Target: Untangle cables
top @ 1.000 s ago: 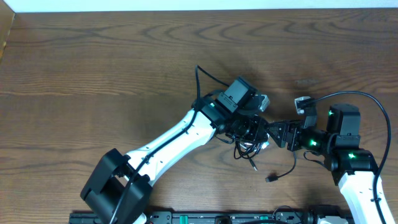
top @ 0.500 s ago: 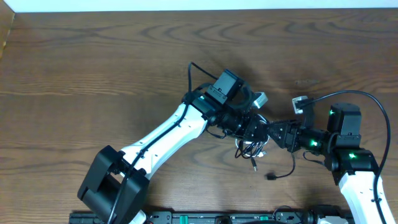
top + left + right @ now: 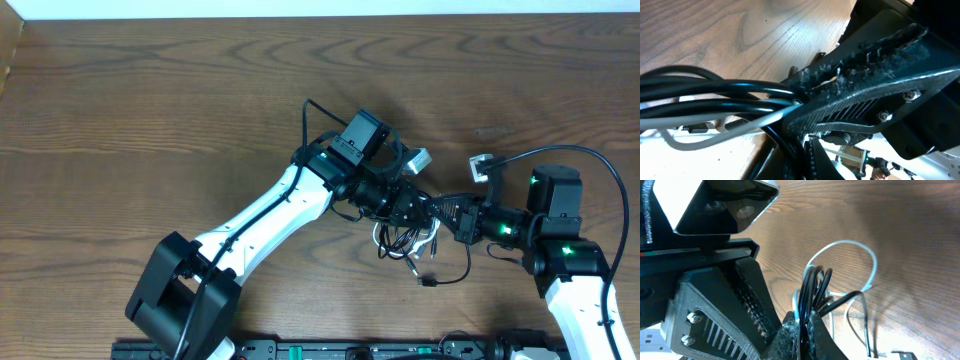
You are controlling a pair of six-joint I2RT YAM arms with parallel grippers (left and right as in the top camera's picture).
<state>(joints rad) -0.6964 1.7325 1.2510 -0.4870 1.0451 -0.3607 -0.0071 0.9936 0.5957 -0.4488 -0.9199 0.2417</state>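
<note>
- Right claw (image 3: 803, 326) is clamped tight on the cables (image 3: 403, 238), with the looped strands of the black cord (image 3: 815, 285) pinched right between its tips.
- Left claw (image 3: 796, 99) is squeezed closed too, biting black strands plus the white cord (image 3: 742, 124) at its tips.
- From overhead, both claws sit almost tip to tip, with the bundle hanging just beneath them above the table (image 3: 150, 100).
- Farther out from the right claw, the white cord arcs in a loop, and a black plug end (image 3: 427, 281) lies loose past the bundle.
</note>
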